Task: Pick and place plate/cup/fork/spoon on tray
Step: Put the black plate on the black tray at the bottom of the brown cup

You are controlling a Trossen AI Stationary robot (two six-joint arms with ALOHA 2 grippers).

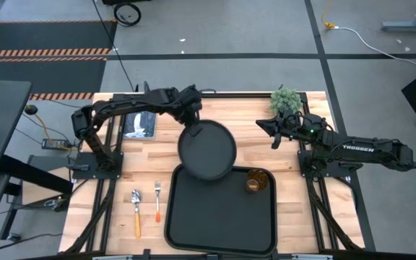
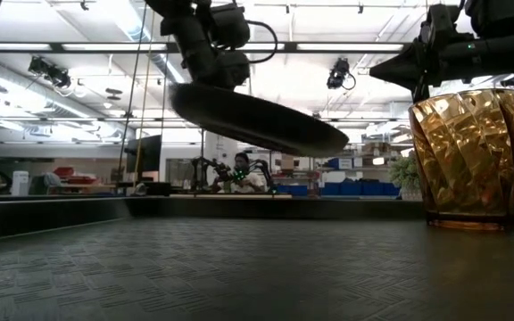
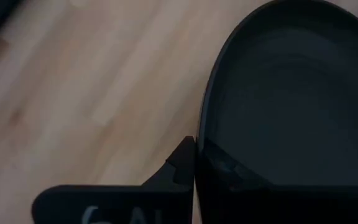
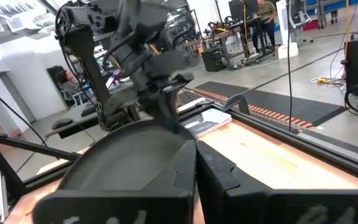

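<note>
The round black plate [image 1: 208, 152] hangs tilted in the air over the far edge of the black tray [image 1: 193, 231], held by my left gripper [image 1: 191, 124] at its far-left rim. In the low view the plate [image 2: 257, 120] slopes down toward the cup. The amber cup [image 1: 256, 180] stands upright on the tray's far right corner. The spoon [image 1: 136, 211] and the fork [image 1: 157, 202] lie flat on the table left of the tray. My right gripper [image 1: 271, 132] is shut and empty, above the table right of the plate. My left gripper pinches the plate's raised rim [image 3: 211, 149] between its two fingers, one finger [image 3: 180, 163] outside the rim and the other over the plate's inner face. The fingers come from the table's far left, slanting down. The plate is lifted clear and tilted, its free side lower.
A small potted plant [image 1: 286, 101] stands at the table's far right, behind my right arm. A flat dark tablet-like thing [image 1: 139, 124] lies at the far left. Bare wood [image 1: 295, 217] shows right of the tray. A person [image 2: 242, 171] sits far off in the room.
</note>
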